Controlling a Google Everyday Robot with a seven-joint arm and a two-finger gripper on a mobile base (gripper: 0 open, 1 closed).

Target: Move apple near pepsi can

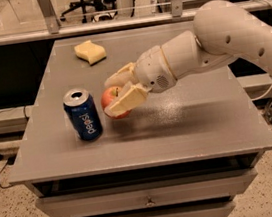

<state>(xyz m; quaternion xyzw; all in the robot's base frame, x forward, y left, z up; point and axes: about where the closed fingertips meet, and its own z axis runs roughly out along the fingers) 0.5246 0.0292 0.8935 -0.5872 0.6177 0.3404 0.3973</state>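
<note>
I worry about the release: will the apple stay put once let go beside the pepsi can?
The gripper holds the apple in its jaws beside the pepsi can; being round, it may roll on the flat table. It looks firm under the grip, unlikely to squash.

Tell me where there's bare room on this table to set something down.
Bare: the right front of the table, the strip before the can, and the patch between sponge and can. Crowded: just right of the can, where the gripper holds the apple close beside it.
</note>
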